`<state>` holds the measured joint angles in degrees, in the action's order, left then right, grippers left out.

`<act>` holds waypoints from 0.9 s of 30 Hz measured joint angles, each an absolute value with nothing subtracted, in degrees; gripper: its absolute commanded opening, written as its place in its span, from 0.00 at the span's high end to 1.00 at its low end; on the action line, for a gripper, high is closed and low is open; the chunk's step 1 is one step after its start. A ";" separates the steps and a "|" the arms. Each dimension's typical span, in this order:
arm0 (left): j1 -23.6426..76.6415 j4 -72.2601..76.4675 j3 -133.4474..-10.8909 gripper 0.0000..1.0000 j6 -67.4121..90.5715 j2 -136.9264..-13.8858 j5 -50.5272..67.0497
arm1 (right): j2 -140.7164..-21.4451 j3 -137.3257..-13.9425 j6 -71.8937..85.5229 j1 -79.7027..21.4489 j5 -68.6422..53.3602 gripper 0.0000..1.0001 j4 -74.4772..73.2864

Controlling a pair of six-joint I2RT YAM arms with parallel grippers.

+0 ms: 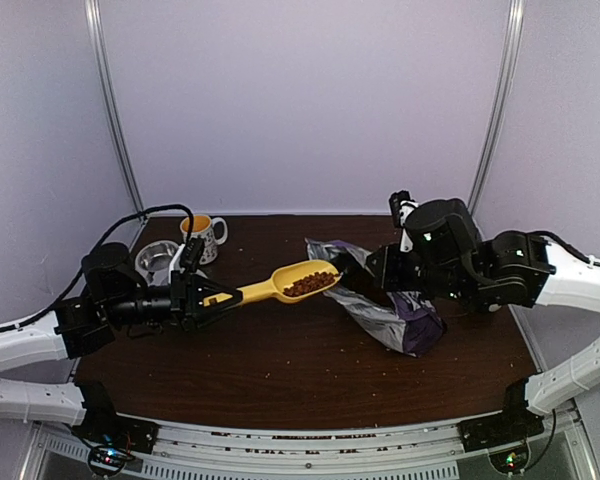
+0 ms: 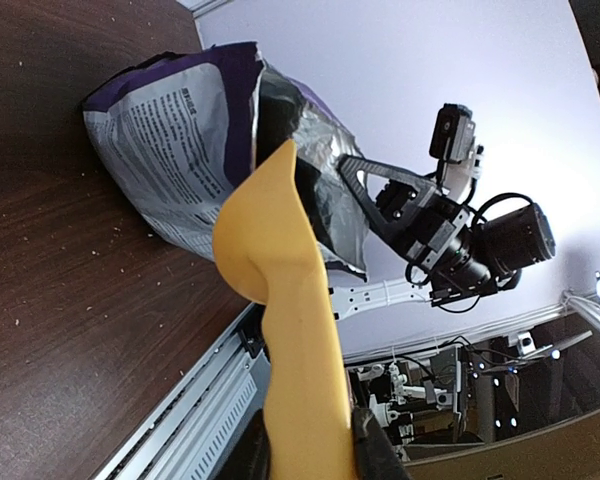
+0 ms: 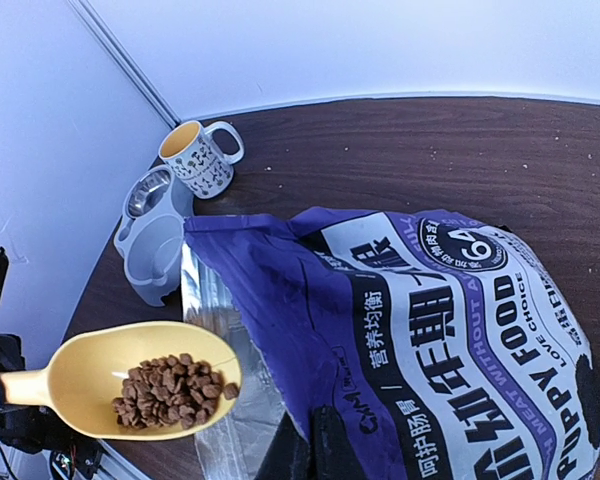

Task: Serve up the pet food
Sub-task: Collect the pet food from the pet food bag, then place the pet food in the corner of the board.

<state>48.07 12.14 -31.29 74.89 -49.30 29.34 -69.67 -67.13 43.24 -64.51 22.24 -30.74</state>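
The left pincer [image 1: 208,298] was closed partway around the handle of a yellow scoop [image 1: 275,287], which was held level above the counter [image 1: 280,370]. The pet food [image 3: 170,390] was heaped in the scoop's bowl, just beside the open mouth of a purple-and-white foil bag [image 3: 430,330]. The right pincer [image 3: 315,450] was shut tight on that bag's rim; its fingertips were largely cut off at the frame edge. The bag was seen lying tilted on the dark wood-grain counter, which was dotted with pale crumbs. A grey double bowl [image 1: 158,262], partly hidden by the left arm, and a patterned mug [image 1: 202,235] were set at the far left corner. Pale lilac walls enclosed the space.
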 measured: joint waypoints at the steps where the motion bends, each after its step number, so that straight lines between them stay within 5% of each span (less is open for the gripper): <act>1: 47.62 11.97 -31.29 0.87 75.20 -48.99 29.71 | -69.63 -67.13 43.22 -64.49 22.35 1.00 -30.83; 27: 42.44 26.70 -33.08 0.89 86.17 -50.30 34.17 | -67.81 -67.13 42.50 -63.81 23.44 1.00 -32.73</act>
